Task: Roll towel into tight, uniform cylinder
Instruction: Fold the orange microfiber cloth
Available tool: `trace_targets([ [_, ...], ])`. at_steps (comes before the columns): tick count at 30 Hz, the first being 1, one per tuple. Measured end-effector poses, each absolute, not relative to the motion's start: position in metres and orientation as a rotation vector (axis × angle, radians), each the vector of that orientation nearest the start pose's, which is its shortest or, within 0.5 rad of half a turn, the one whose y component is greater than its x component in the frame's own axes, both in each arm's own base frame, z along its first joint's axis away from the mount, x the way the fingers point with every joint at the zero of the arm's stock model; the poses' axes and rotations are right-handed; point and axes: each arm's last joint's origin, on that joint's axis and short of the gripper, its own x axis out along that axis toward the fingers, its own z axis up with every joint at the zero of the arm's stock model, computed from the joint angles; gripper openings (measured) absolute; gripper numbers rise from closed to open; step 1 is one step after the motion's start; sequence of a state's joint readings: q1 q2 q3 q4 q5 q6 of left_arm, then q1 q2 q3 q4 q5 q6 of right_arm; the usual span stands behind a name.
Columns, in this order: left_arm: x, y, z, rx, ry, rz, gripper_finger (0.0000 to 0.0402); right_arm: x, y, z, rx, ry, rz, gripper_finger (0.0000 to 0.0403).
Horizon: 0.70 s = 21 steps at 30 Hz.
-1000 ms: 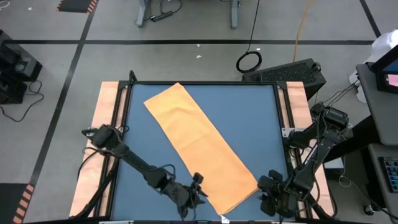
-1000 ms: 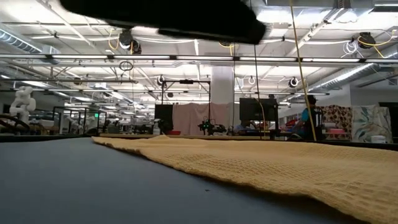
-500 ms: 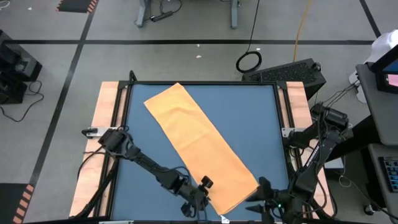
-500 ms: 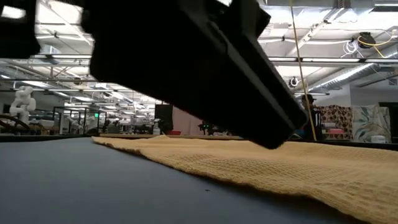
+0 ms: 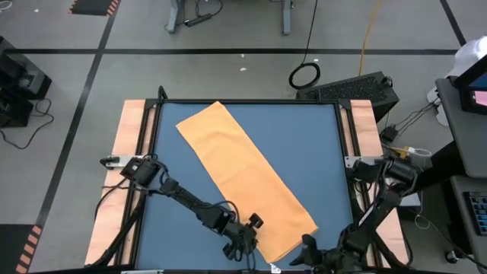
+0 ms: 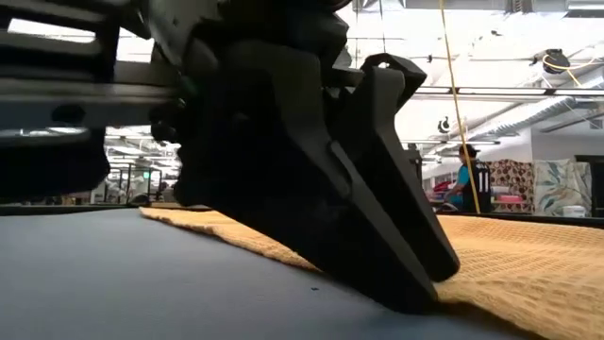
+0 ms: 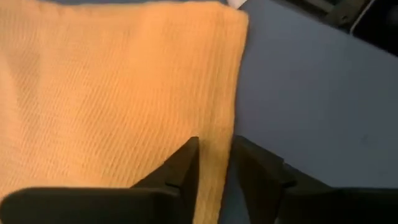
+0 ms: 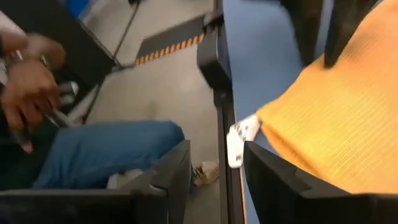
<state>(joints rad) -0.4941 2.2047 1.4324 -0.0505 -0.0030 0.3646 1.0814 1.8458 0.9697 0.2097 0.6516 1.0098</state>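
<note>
The orange-yellow towel [image 5: 247, 179] lies flat and slantwise on the blue mat, from the far left to the near middle. My left gripper [image 5: 247, 234] is down at the towel's long left edge, close to its near end. Its fingers are a little apart, one over the cloth and one over the mat [image 7: 214, 171]. My right gripper [image 5: 306, 256] is open and low at the table's near edge. It faces the towel's near corner [image 8: 267, 118] and its white tag [image 8: 239, 140] and touches nothing. My left gripper slants down onto the towel's long left edge [image 7: 221, 155] near its near end, with the edge running between the two fingers. In the low view one fingertip [image 6: 444, 269] is at the cloth and the other [image 6: 415, 300] at the mat. I cannot tell whether they touch the cloth.
The table's black near frame [image 8: 214, 56] runs just beyond the towel's corner. A seated person in jeans [image 8: 106, 149], a hand [image 8: 28, 81] raised, is beyond that edge. Bare blue mat [image 5: 312, 144] lies to the right of the towel. Wooden rails [image 5: 129, 152] flank the mat.
My left gripper has gone down and toward the table's right, onto the towel's left edge. My right gripper has gone toward the table's left and near edge, closer to the towel's near corner. The towel has stayed flat where it was.
</note>
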Motion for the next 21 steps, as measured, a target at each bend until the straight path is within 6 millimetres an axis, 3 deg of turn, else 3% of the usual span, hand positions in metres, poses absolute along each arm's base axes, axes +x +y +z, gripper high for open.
trace_targets([
  [7, 0.412, -0.208, 0.115, 0.554, 0.699, -0.608, 0.0009, 0.209, 0.336, 0.135, 0.392, 0.609, 0.177, 0.0139],
  [15, 0.419, -0.197, 0.147, 0.503, 0.594, -0.528, 0.0003, 0.225, 0.348, 0.124, 0.173, 0.636, 0.05, 0.0139],
  [21, 0.421, -0.193, 0.157, 0.444, 0.572, -0.502, 0.0004, 0.236, 0.35, 0.116, 0.039, 0.648, -0.065, 0.0133],
])
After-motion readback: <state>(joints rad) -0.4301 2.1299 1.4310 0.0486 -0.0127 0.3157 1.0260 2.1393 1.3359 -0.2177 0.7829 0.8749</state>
